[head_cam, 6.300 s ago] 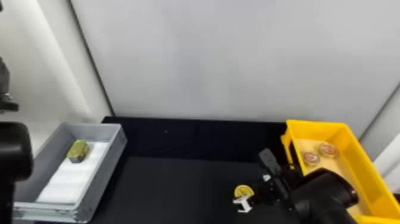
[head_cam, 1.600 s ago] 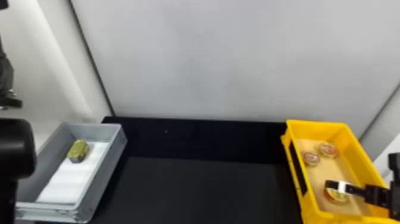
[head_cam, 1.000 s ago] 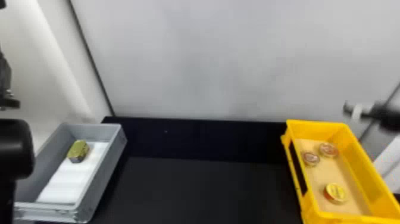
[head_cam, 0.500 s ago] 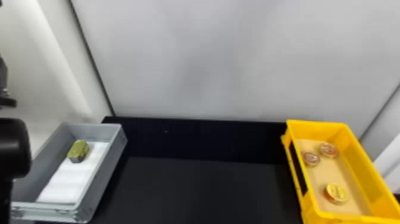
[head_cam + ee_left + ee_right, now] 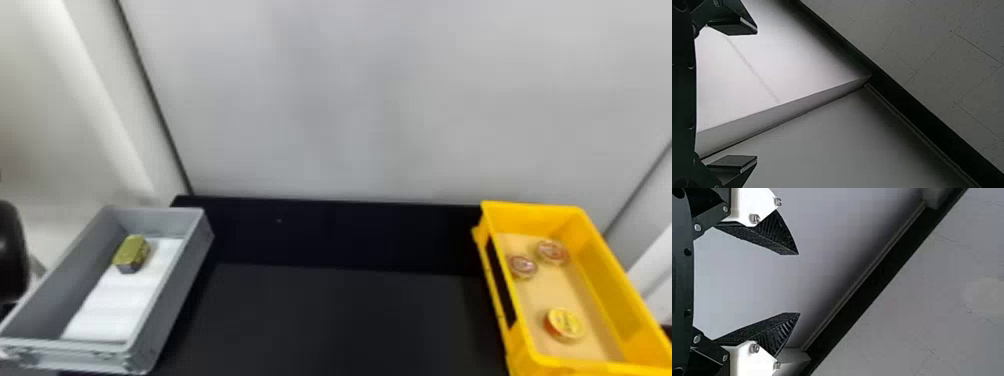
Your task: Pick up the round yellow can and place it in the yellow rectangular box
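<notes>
The right gripper [image 5: 799,284] has ridged black fingers [image 5: 775,233], white brackets [image 5: 746,205] and silver screws [image 5: 754,219]; the left gripper [image 5: 757,94] is black.

The yellow rectangular box [image 5: 540,210] of plastic is a solid bright yellow over a tan bottom, and the round yellow can [image 5: 565,324] has a yellow lid with darker marks and an orange-red side, while two round lidded tins [image 5: 552,251] [image 5: 523,266] show reddish-brown and pale tops. The grey rectangular plastic box [image 5: 165,305] is plain grey with a white lining [image 5: 112,305], and the small block-shaped tin [image 5: 131,252] is olive-yellow above, dark grey below.The yellow rectangular plastic box [image 5: 540,210] is plain bright yellow over a tan bottom [image 5: 555,295], and the round yellow can [image 5: 565,324] pairs a yellow, darker-marked lid with an orange-red side. Both small round tins [image 5: 552,251] have mottled reddish-brown and pale tops. The grey rectangular plastic box [image 5: 167,300] is plain grey around a white sheet [image 5: 112,305], and the small block-shaped tin [image 5: 131,252] is olive-yellow above, dark grey below.
</notes>
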You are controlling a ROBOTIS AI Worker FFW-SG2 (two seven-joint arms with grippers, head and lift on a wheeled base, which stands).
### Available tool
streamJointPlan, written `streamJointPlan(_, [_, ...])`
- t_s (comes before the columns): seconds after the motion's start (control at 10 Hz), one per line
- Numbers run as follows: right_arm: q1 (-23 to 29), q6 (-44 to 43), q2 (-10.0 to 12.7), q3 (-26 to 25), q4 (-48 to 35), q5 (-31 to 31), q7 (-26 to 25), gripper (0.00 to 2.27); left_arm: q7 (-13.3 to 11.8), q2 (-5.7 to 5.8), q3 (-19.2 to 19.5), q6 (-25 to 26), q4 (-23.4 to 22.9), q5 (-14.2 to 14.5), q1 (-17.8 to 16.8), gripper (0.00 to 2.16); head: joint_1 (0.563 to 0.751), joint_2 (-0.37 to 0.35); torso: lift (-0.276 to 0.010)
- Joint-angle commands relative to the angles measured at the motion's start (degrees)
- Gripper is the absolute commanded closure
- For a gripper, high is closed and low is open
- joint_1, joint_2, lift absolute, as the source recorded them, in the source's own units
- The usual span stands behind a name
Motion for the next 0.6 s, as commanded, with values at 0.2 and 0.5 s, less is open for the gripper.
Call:
streamJointPlan(0.2, [0.23, -0.53, -0.09, -0.45, -2.03, 2.52, -0.53, 0.32, 0.02, 1.97, 1.2, 0.64, -0.91, -0.14, 0.37, 0.13, 0.663, 0.054, -0.01])
streamJointPlan(0.5, [0.31, -0.53, -0.18, -0.37, -2.12, 2.78, -0.71, 0.32, -0.07, 2.06, 1.38, 0.73, -1.09, -0.14, 0.28, 0.13, 0.663, 0.054, -0.01])
